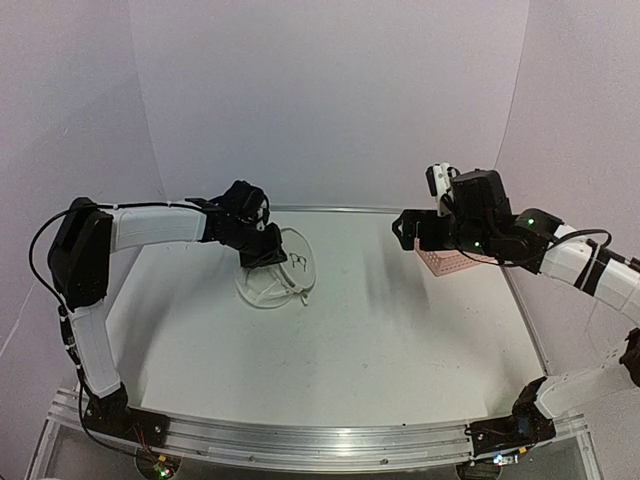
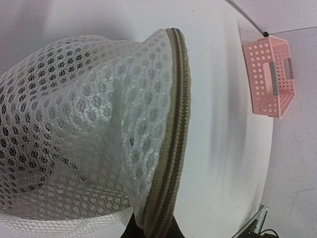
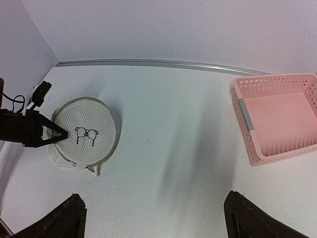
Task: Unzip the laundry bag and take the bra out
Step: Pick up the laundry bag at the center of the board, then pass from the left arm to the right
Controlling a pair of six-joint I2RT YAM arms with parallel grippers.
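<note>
Two views show the left tool (image 3: pixel 60 134) clenched on the rim of the laundry bag (image 3: pixel 86 131), left of centre on the bench (image 3: pixel 173 148); its wrist view shows the zipper (image 2: pixel 176 139) close up, contents indistinct. Right tool (image 3: pixel 154 194) gapes wide.

Bra drawing (image 3: pixel 85 135) on laundry bag (image 3: pixel 102 115)

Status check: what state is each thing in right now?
Bag: zip closed where visible, rim pinched.
Bra: not visible outside the bag.
Basket: upright, open side up.
Left jaws: shut on the bag's rim.
Right jaws: open, holding nothing.
</note>
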